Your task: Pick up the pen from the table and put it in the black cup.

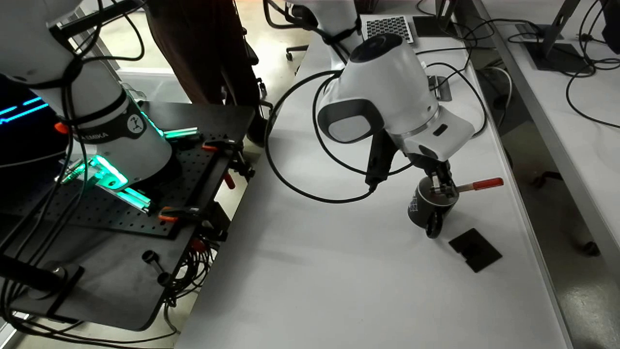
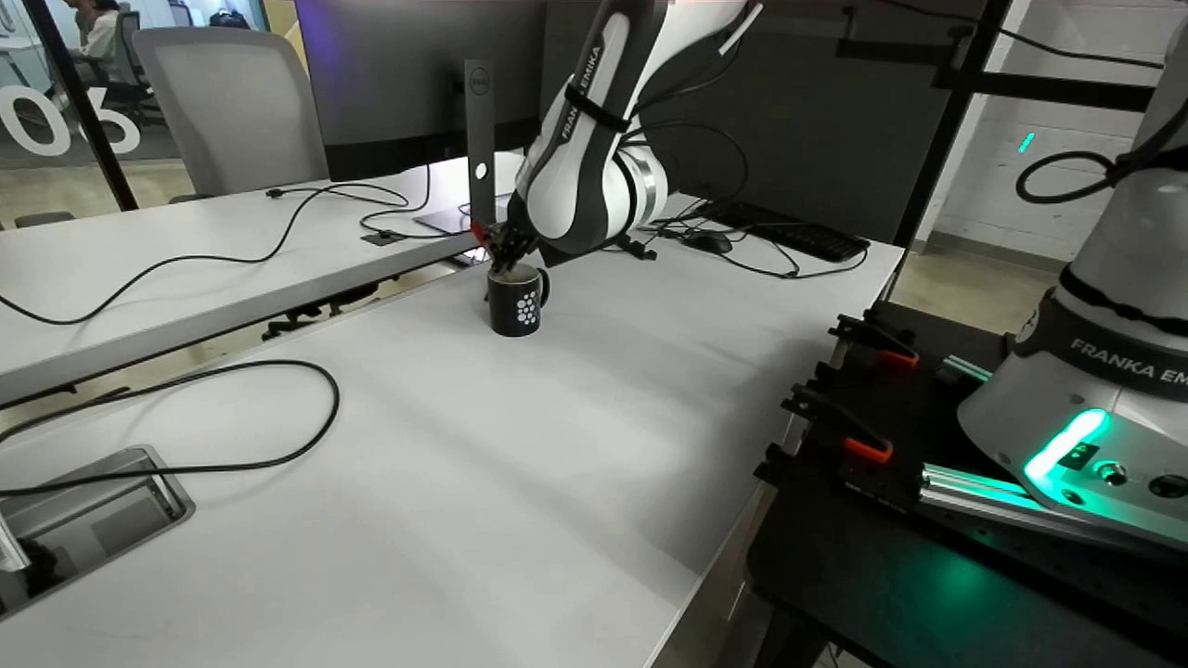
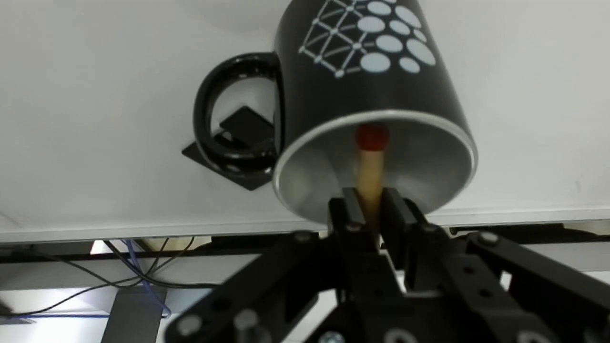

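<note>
Black cup [image 2: 513, 304] upright on the white table [image 2: 520, 436], hand [image 2: 504, 263] at its mouth, red end of the pen [image 2: 479, 233] alongside.

Pretty long white table [image 1: 348, 276], with the black cup [image 2: 510, 304] standing upright near one long edge and a flat notched black piece [image 1: 477, 251] just beside it. Elsewhere on top you've got a black keyboard [image 2: 787, 230], a mouse [image 2: 708, 241], a looped black cable [image 2: 336, 397] and a black-and-white checkerboard [image 1: 387, 29].

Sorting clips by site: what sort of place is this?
Probably an office-style robotics lab: a Dell monitor, a grey chair and a Franka robot base share the space.
</note>
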